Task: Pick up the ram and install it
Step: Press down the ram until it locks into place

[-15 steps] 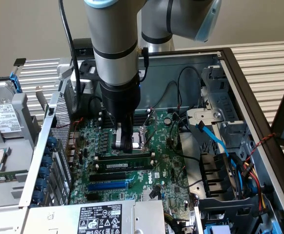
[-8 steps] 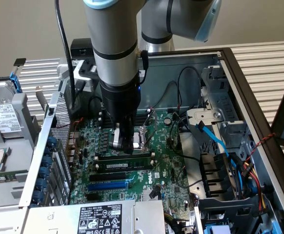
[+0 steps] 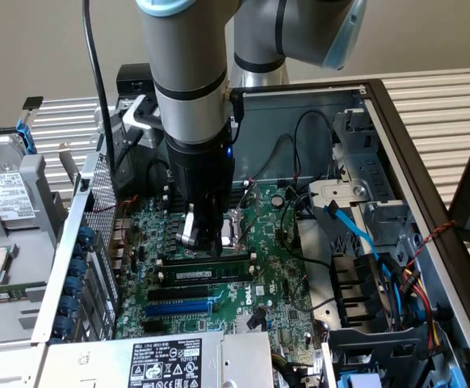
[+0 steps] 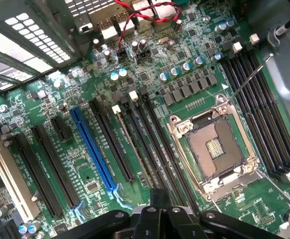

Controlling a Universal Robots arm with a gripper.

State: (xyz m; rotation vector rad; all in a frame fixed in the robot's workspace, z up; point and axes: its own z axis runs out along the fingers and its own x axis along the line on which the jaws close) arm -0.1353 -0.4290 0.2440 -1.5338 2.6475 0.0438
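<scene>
Hovering low inside the open computer case (image 3: 429, 202), the gripper (image 3: 207, 234) hung over the green motherboard (image 3: 279, 275), just above the memory slots and right beside the CPU socket (image 3: 237, 230). In the exterior view its silver-and-black fingers (image 3: 190, 228) pointed down at the board, and I could not tell whether they were spread or clenched, since the dark body hid the gap. Nothing could be made out between them.

The ram (image 3: 211, 275) lay lengthwise in the memory slots just below the gripper in that view, a thin dark-green stick with a small white label, running parallel to the blue expansion slot (image 3: 178, 308) on the side away from the socket. It appeared to be seated in its slot, though the angle left that uncertain. Another dark stick or empty slot (image 3: 207, 261) sat between it and the gripper.

From the wrist view, the CPU socket (image 4: 215, 144) showed open with its metal frame, the long black slots (image 4: 157, 144) ran beside it, and the blue expansion slot (image 4: 92, 149) lay beyond those. A further bank of black memory slots (image 4: 257, 99) flanked the socket on its other side. Red wires (image 4: 142, 12) crossed the far edge of the board. The black gripper housing (image 4: 155, 219) sat at the edge of that view.

A blue cable (image 3: 356, 234) curved past the drive bay (image 3: 356, 206), well apart from the socket.
</scene>
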